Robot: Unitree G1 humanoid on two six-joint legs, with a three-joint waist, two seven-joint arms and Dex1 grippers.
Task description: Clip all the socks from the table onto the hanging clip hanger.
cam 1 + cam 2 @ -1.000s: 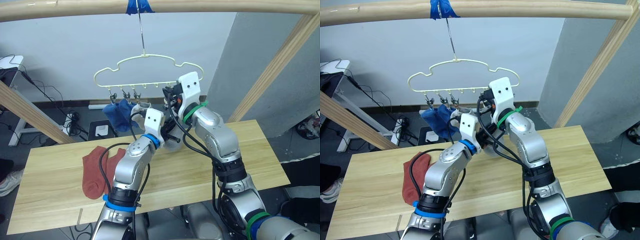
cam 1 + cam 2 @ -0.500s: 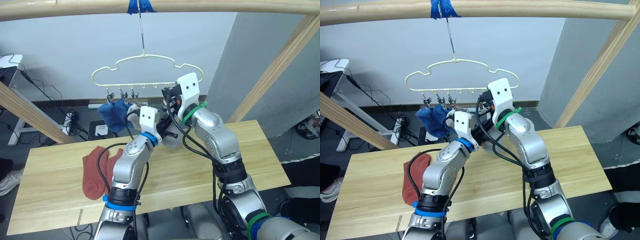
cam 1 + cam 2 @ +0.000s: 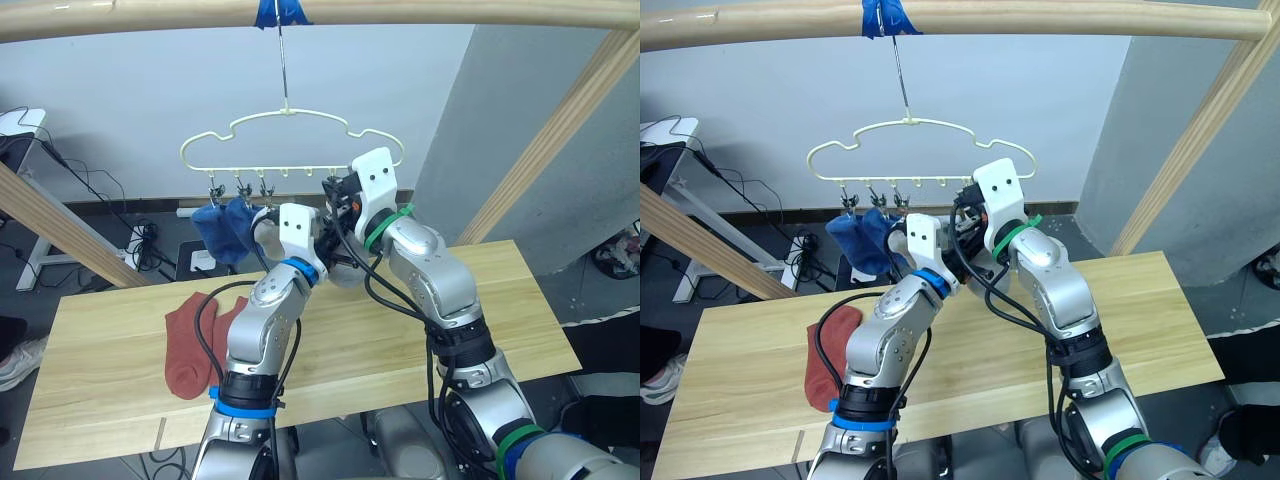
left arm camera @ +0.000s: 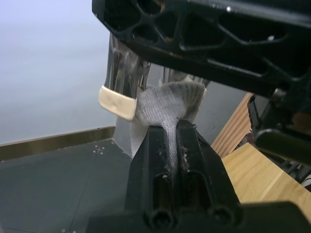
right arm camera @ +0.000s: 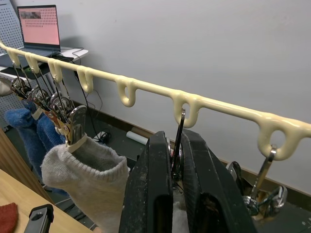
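Clipping a grey sock (image 4: 167,99): left gripper (image 4: 170,145) pinches it just under the right gripper (image 5: 176,165) squeezing a hanger (image 3: 290,125) clip (image 5: 177,141); blue socks (image 3: 222,225) and one grey hang, red socks (image 3: 195,340) remain on table (image 3: 400,340).

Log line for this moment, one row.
stage: clipping grey sock | left gripper: shut on grey sock | right gripper: shut on clip | hanger: blue socks, another grey clipped | table: red socks

Fuzzy knit grey sock (image 4: 167,104), glossy yellow-coated clip hanger (image 5: 160,92), shiny metal clips (image 5: 73,121)
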